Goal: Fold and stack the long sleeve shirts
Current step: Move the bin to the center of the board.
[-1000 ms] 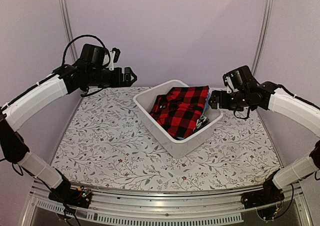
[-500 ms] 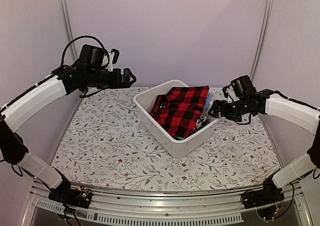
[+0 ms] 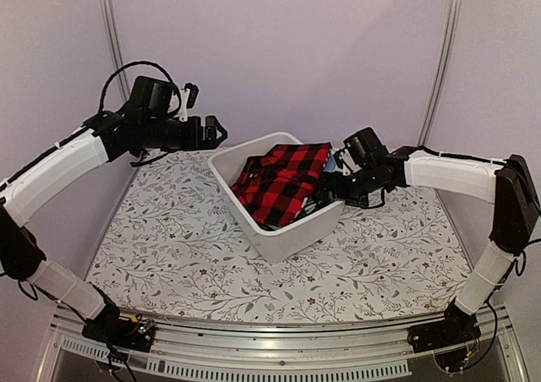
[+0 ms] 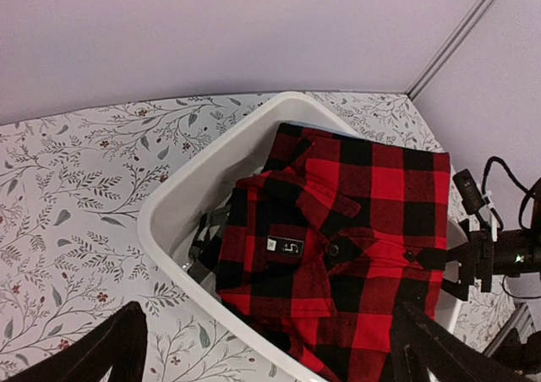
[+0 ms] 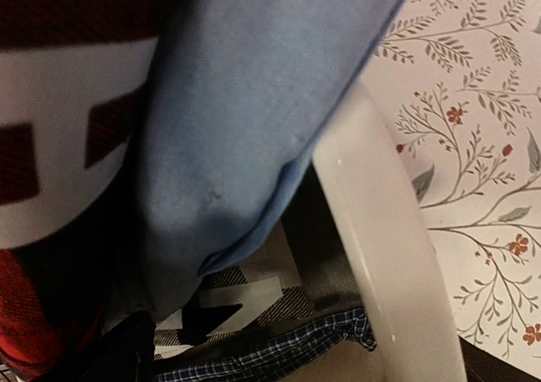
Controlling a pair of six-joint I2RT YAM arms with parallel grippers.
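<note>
The right pincer, jaws spread, has reached the bin, nudging it left; a grab at the checked shirt looks imminent. The left pincer hovers open.

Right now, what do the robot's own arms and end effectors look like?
The left arm and right arm have white tubular shells between black joints. The left end effector and right end effector are black, each with two fingers. A thin black cable loops above the left arm's wrist.
</note>
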